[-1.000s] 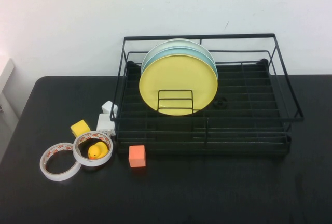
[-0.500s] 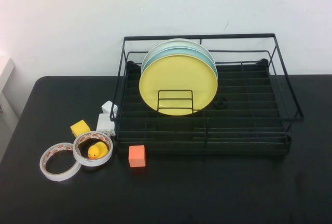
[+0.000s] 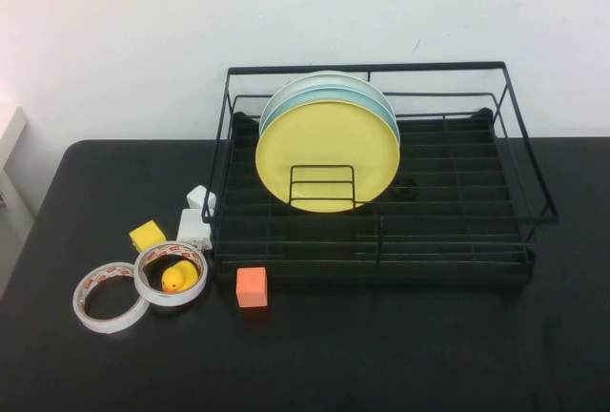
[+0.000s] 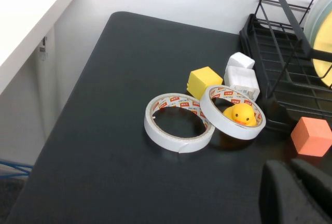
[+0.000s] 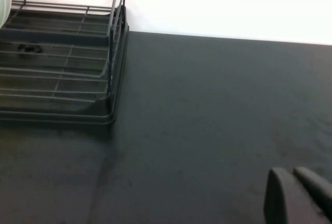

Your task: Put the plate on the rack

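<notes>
Neither arm appears in the high view. The left gripper (image 4: 296, 193) shows only in the left wrist view, as two dark fingertips pressed together, raised above the table surface. The right gripper (image 5: 298, 195) shows only in the right wrist view, fingertips likewise together, holding nothing.

Matte yellow plate (image 3: 327, 156) stands in black wire rack (image 3: 457, 231) on dull dark table (image 3: 381, 355).
</notes>
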`<state>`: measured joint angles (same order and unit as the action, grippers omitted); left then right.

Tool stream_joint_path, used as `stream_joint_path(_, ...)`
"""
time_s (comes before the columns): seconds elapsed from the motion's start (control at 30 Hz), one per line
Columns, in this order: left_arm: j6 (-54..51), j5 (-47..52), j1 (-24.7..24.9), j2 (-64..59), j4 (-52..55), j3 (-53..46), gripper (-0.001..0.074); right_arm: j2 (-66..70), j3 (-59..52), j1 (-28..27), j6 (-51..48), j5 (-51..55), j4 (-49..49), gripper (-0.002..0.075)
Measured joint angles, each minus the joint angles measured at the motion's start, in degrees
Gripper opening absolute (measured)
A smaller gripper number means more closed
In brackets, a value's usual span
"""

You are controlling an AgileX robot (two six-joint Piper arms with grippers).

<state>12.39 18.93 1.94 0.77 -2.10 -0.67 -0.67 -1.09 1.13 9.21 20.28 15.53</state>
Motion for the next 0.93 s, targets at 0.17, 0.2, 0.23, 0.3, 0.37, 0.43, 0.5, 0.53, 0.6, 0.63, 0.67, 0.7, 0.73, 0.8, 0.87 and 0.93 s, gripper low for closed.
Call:
stream_joint_path(0.17,0.0,0.0,0.0,0.0,0.0,0.0,-0.0001,0.0,0.0,0.0,-10.9,-0.6,-6.6,-0.0002)
stream_joint_path(0.2,0.0,0.0,0.0,0.0,0.0,0.0,-0.0001,0.0,0.0,0.0,-15.0,-1.0,-8.9,-0.0002)
stream_joint_path(0.23,0.0,0.0,0.0,0.0,0.0,0.0,-0.0001,0.0,0.0,0.0,-19.0,-1.1,-11.0,-0.0002)
stream_joint_path(0.3,-0.2,0.0,0.0,0.0,0.0,0.0,-0.0001,0.0,0.0,0.0,-24.2,-1.1,-13.4,-0.0002)
stream_joint_path(0.37,-0.2,0.0,0.0,0.0,0.0,0.0,-0.0001,0.0,0.0,0.0,-25.1,-1.0,-13.9,-0.0002)
stream_joint_path(0.43,-0.2,0.0,0.0,0.0,0.0,0.0,-0.0001,0.0,0.0,0.0,-23.7,-0.7,-13.9,-0.0002)
stream_joint_path(0.5,-0.2,0.0,0.0,0.0,0.0,0.0,-0.0001,0.0,0.0,0.0,-22.0,-0.7,-13.6,-0.0002)
stream_joint_path(0.53,-0.2,0.0,0.0,0.0,0.0,0.0,-0.0001,0.0,0.0,0.0,-21.6,-0.7,-13.5,-0.0002)
stream_joint_path(0.6,-0.3,0.0,0.0,0.0,0.0,0.0,-0.0001,0.0,0.0,0.0,-21.3,-0.6,-13.5,-0.0002)
stream_joint_path(0.63,-0.3,0.0,0.0,0.0,0.0,0.0,-0.0001,0.0,0.0,0.0,-21.1,-0.6,-13.5,-0.0002)
stream_joint_path(0.67,-0.3,0.0,0.0,0.0,0.0,0.0,-0.0001,0.0,0.0,0.0,-21.1,-0.6,-13.5,-0.0002)
stream_joint_path(0.7,-0.3,0.0,0.0,0.0,0.0,0.0,-0.0001,0.0,0.0,0.0,-21.1,-0.6,-13.4,-0.0002)
stream_joint_path(0.73,-0.3,0.0,0.0,0.0,0.0,0.0,-0.0001,0.0,0.0,0.0,-21.1,-0.6,-13.4,-0.0002)
stream_joint_path(0.8,-0.3,0.0,0.0,0.0,0.0,0.0,-0.0001,0.0,0.0,0.0,-21.1,-0.6,-13.4,-0.0002)
stream_joint_path(0.87,-0.3,0.0,0.0,0.0,0.0,0.0,-0.0001,0.0,0.0,0.0,-21.1,-0.6,-13.4,-0.0002)
stream_joint_path(0.93,-0.5,0.0,0.0,0.0,0.0,0.0,-0.0001,0.0,0.0,0.0,-21.1,-0.5,-13.4,-0.0002)
